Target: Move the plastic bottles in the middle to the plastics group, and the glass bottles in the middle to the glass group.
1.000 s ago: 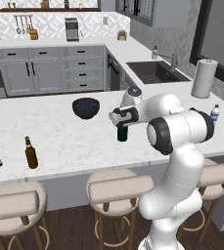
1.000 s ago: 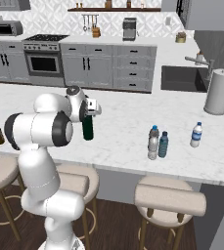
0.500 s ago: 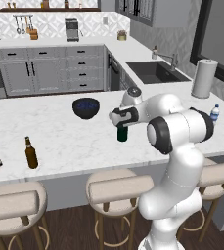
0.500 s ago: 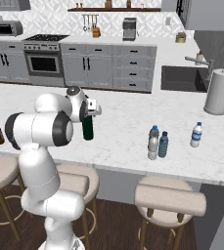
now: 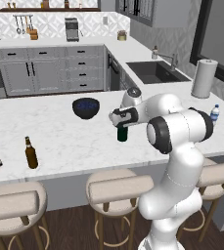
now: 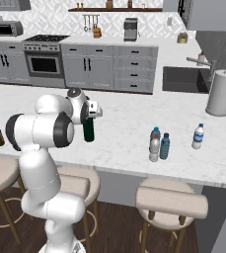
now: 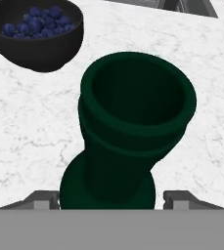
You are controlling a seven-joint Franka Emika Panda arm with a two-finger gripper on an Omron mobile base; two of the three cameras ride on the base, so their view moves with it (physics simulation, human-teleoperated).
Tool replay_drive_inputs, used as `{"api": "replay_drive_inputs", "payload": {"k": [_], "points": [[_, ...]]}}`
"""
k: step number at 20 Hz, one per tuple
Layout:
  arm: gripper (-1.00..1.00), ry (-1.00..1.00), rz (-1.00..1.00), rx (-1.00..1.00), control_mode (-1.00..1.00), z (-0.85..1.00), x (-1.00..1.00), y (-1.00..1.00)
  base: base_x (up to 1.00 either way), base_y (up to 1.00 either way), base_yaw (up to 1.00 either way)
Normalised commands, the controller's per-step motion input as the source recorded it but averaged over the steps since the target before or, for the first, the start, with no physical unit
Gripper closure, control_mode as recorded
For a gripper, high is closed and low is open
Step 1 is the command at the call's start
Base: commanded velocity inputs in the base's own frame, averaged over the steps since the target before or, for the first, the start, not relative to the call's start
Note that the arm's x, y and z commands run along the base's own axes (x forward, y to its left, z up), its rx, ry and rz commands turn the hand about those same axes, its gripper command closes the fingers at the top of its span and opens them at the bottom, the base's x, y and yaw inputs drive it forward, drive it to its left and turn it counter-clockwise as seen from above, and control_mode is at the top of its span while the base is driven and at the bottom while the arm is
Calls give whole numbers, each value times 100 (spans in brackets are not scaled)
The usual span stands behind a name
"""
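Gripper [image 5: 123, 123] sits directly over the green wine bottle [image 5: 122, 133], which stands upright on the marble counter [image 5: 59, 136] near its middle, just in front of the dark bowl of blueberries [image 5: 86, 107]. In the hand view the bottle's open mouth [image 7: 138, 95] is centred and close, the neck running down between the two finger tips at the lower corners; the jaws straddle the neck, but whether the pads already press on the glass I cannot tell, so grip is unconfirmed. Step in hand, as I judge it: secure the glass bottle for transfer to the glass group, i.e. the brown beer bottle [image 5: 31, 153] standing well apart near the counter's front edge on the robot's left. Notes for doing it well: close fully on the neck below the lip ring so the flare acts as a stop; neck is slim and smooth, likely to slip or swing if pinched high. Lift straight up before any sideways travel, keep the bottle vertical, and route the carry in front of the bowl. Set down beside the brown bottle, near but not touching, and away from the edge. The two small plastic bottles [image 6: 159, 145] stand together on the robot's right, with a third water bottle [image 6: 198, 136] beyond them; those wait.
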Motion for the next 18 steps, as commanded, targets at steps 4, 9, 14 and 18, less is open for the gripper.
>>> {"api": "replay_drive_inputs", "payload": {"k": [4,9,14,18], "points": [[100,0,0,0,-100,0,0,0,0,0,0],[100,0,0,0,-100,2,-5,0,0,0,0],[100,-4,8,-1,-100,60,-58,31,0,0,0],[100,0,21,-11,-100,49,-42,98,0,0,0]]}}
